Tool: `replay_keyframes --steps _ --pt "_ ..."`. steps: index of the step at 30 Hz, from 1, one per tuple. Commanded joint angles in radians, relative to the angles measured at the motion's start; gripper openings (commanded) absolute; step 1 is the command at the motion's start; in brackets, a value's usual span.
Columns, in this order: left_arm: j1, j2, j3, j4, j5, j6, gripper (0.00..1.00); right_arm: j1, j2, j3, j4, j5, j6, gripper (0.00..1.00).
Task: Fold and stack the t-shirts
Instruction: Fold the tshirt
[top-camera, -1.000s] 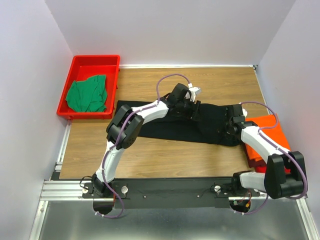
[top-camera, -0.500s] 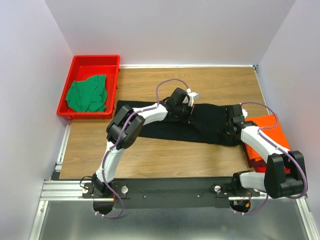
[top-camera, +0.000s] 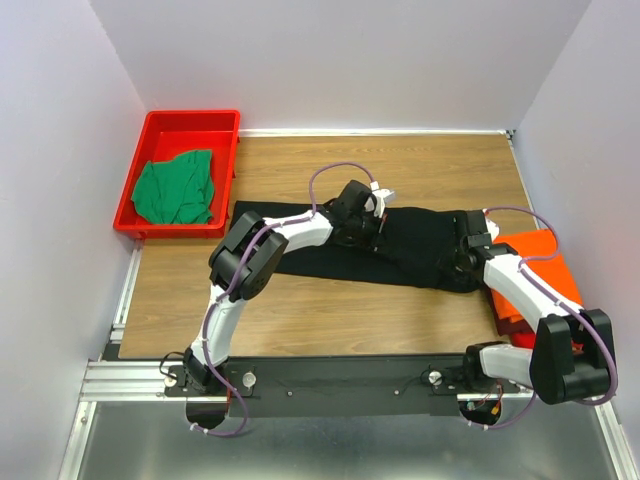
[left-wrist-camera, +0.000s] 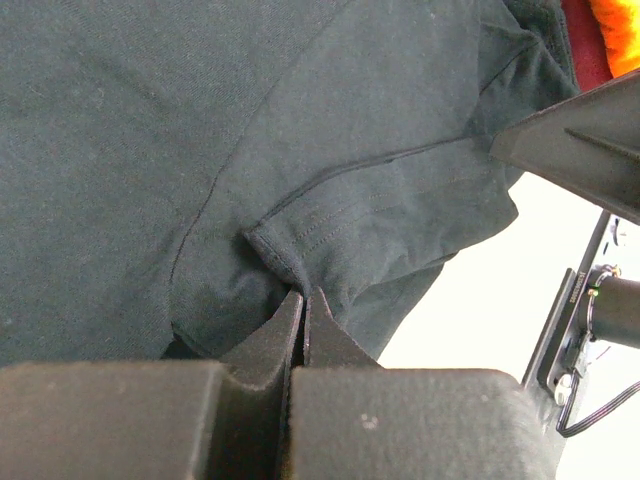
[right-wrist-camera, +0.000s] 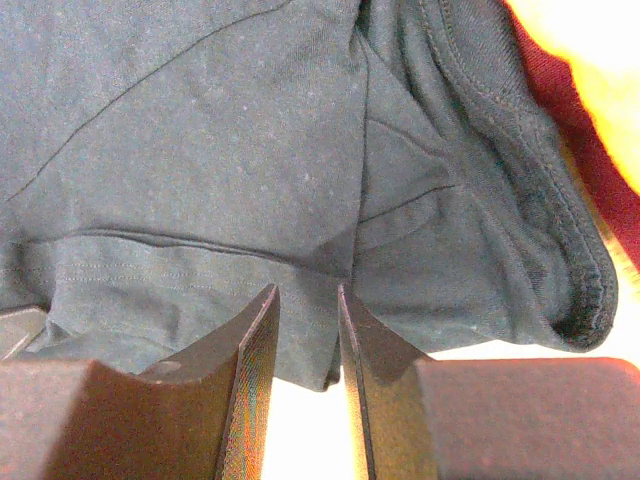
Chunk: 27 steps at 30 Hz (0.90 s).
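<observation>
The left hand (left-wrist-camera: 303, 305) is clenched on a sleeve fold of the black shirt (left-wrist-camera: 180, 120), which lies spread across the table (top-camera: 330, 310), probably to draw it inward for folding. The right hand (right-wrist-camera: 305, 300) stands part open at that shirt's right end, beside the orange shirt (top-camera: 538, 250).

At least four t-shirts (top-camera: 420, 245) (top-camera: 543, 252) (top-camera: 178, 188), one red tray (top-camera: 190, 117), two arms (top-camera: 300, 228) (top-camera: 520, 285).

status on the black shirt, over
Left pincer shut on black t-shirt fold. Right pincer open at its edge. Orange t-shirt at its right end; nothing blocking.
</observation>
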<state>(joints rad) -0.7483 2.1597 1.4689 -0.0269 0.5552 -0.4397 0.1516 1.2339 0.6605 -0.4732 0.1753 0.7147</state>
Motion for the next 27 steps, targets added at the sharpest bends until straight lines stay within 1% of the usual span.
replay_keyframes --steps 1,4,13,16,19,20,22,23,25,27 --pt "-0.010 -0.054 -0.016 0.021 0.011 -0.011 0.00 0.009 0.009 -0.010 -0.028 -0.002 0.032 0.37" --pt "-0.010 -0.054 -0.019 0.021 0.014 -0.016 0.00 0.009 0.035 -0.009 -0.028 -0.013 0.032 0.37" --pt "-0.010 -0.064 -0.022 0.044 0.015 -0.021 0.00 0.009 0.027 -0.018 -0.027 -0.025 0.032 0.36" --pt "-0.010 -0.069 -0.024 0.044 0.017 -0.022 0.00 0.008 0.021 -0.016 -0.027 -0.033 0.037 0.32" --pt "-0.010 -0.080 -0.028 0.045 0.015 -0.024 0.00 0.009 0.007 -0.012 -0.027 -0.048 0.035 0.23" --pt "-0.010 -0.081 -0.032 0.045 0.014 -0.024 0.00 0.008 0.004 -0.012 -0.027 -0.056 0.034 0.16" --pt "-0.011 -0.087 -0.035 0.047 0.014 -0.025 0.00 0.008 -0.010 -0.012 -0.028 -0.059 0.032 0.10" --pt "-0.010 -0.090 -0.036 0.047 0.014 -0.025 0.00 0.009 -0.014 -0.009 -0.028 -0.059 0.029 0.05" --pt "-0.010 -0.095 -0.039 0.048 0.014 -0.025 0.00 0.008 -0.034 -0.004 -0.028 -0.051 0.020 0.01" --pt "-0.010 -0.100 -0.044 0.050 0.012 -0.025 0.00 0.009 -0.062 0.007 -0.034 -0.036 0.011 0.01"
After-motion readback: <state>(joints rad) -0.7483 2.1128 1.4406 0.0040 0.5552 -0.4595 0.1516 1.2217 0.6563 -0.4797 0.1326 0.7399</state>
